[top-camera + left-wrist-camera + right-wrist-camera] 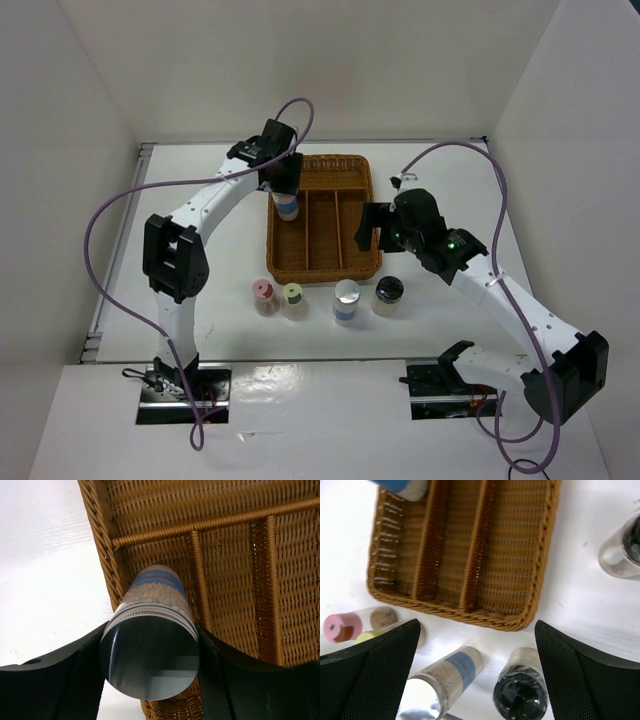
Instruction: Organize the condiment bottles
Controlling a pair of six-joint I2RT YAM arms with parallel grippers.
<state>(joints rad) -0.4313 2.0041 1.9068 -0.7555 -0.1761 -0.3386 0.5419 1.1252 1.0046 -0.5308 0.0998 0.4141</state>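
My left gripper point(284, 182) is shut on a white, blue-banded shaker point(288, 206) and holds it upright over the left compartment of the wicker tray point(325, 272). In the left wrist view its silver cap point(149, 657) sits between my fingers point(75, 680). Four shakers stand in a row in front of the tray: pink-capped point(264, 296), yellow-green-capped point(294, 298), silver-capped with a blue band point(346, 299) and black-topped point(389, 292). My right gripper point(374, 232) is open and empty above the tray's right edge. A second clear shaker point(621, 550) stands right of the tray.
The tray point(510, 555) has three long compartments and a short cross section at the far end point(225, 510). White walls enclose the table on three sides. Purple cables arc over both arms.
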